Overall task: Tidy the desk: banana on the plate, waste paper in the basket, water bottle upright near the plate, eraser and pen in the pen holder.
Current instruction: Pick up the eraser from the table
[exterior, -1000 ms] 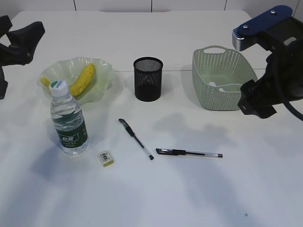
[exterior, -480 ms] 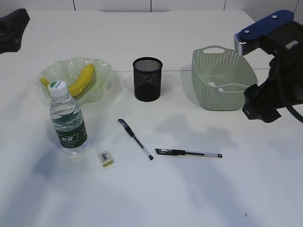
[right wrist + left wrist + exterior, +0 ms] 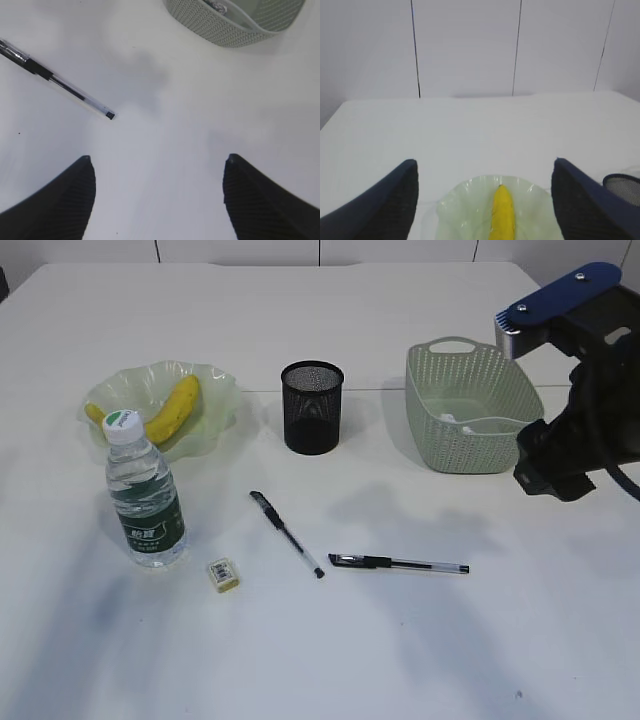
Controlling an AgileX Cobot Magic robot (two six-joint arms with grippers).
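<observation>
Lying across plate (image 3: 215,390): banana (image 3: 174,408), far left.
Left gripper (image 3: 485,200): fingers spread wide, nothing held, high up, off to the near left of plate.
Water bottle (image 3: 146,491): upright, just in front of plate.
Eraser (image 3: 223,574): on table beside bottle base.
Two pens (image 3: 287,533) (image 3: 399,563): flat on table, front of pen holder (image 3: 312,407).
Basket (image 3: 468,420): right of holder, crumpled paper (image 3: 450,420) inside.
Right gripper (image 3: 157,200): fingers wide apart, empty, over bare table near basket.

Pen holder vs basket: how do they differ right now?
The pen holder is a black mesh cylinder; the basket is pale green perforated plastic, wider and oblong. The basket has a handle cut into its rim; the pen holder has none. The basket holds something white; nothing shows in the pen holder. Both stand upright and open-topped.
</observation>
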